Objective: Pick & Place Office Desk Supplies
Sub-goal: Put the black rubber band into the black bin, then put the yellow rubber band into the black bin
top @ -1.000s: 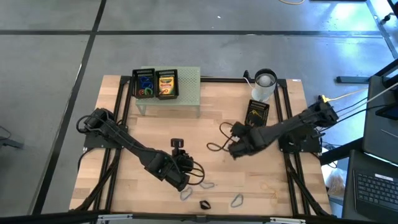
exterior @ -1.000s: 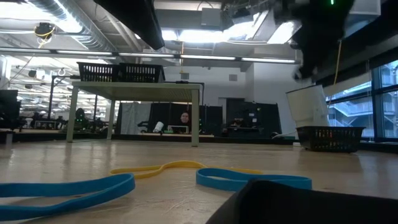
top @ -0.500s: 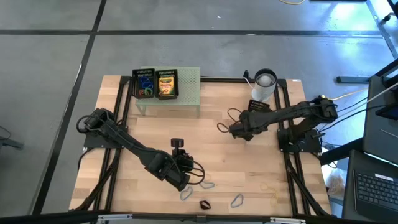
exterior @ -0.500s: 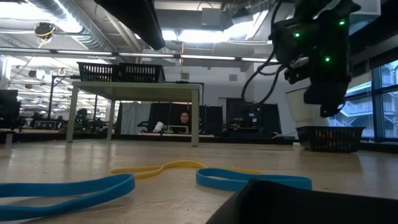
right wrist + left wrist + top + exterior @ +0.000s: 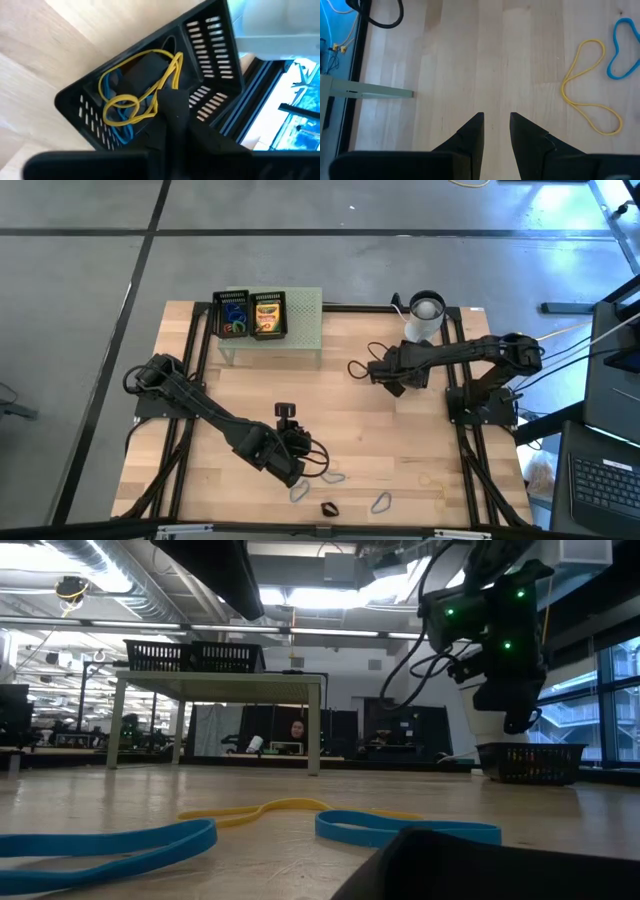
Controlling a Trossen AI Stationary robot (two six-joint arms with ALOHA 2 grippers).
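My right gripper hangs over a black slotted basket beside the white cup, opening to let go of a yellow rubber band. More yellow and blue bands lie inside the basket. My left gripper stands open above bare wood near the table's front, with nothing between its fingers. A yellow rubber band and a blue loop lie flat on the table beyond it. Blue rubber bands and a small dark clip rest near the front edge. My right gripper has a strand of the yellow rubber band at its fingertips, coming at it from above and slanting down into the basket. The rest of the band lies slack on the basket's floor. The fingers themselves hide the exact spot of contact.
The pale green perforated stand at the far left carries two black baskets, one with coloured loops and one with a crayon box. A black clip sits near the table's front edge. A thin tan band lies front right.
My right gripper has swung from the table's middle toward the far right, coming down over the black basket beside the cup and tipping more steeply downward.
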